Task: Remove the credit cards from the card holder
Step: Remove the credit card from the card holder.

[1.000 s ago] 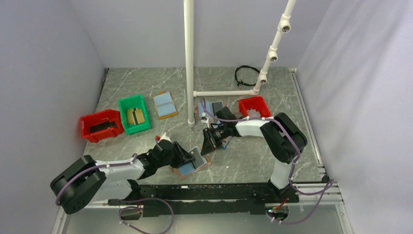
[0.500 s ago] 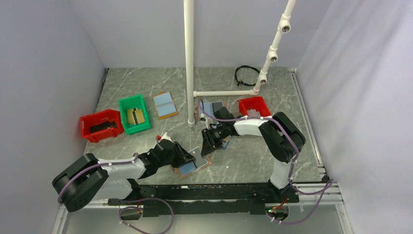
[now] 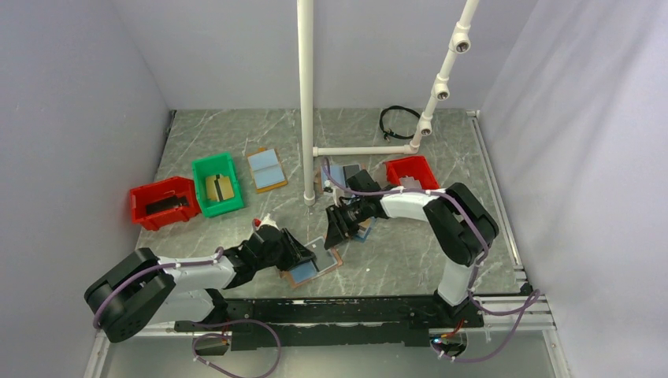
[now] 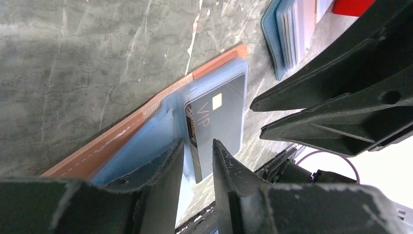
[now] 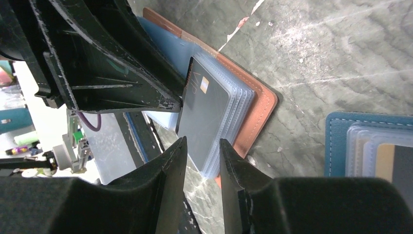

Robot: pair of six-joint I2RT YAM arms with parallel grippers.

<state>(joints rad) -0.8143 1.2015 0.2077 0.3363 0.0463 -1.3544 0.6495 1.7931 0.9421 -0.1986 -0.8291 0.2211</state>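
The card holder [image 3: 324,263] lies open near the front of the table, its tan rim [image 4: 146,109] and light blue sleeves showing. A dark grey credit card [image 4: 221,122] marked VIP lies on the top sleeve [image 5: 207,117], its end sticking out past the sleeve. My left gripper [image 4: 197,145] is low on the holder's left half. Its jaws stand a little apart, astride the card's near edge, and grip nothing that I can see. My right gripper [image 5: 202,141] hovers just beyond the card's far end, open, with nothing between its fingers [image 3: 337,233].
A navy-rimmed holder [image 5: 370,146] with stacked cards lies right beside the right gripper. A tan holder with blue halves [image 3: 265,168], a green bin [image 3: 217,183] and two red bins [image 3: 164,201] [image 3: 411,172] stand further back. A white pipe frame [image 3: 306,102] rises mid-table.
My right gripper's jaws have widened and it has drawn back slightly from the holder. The left jaws have narrowed a little. The holder stays in place.
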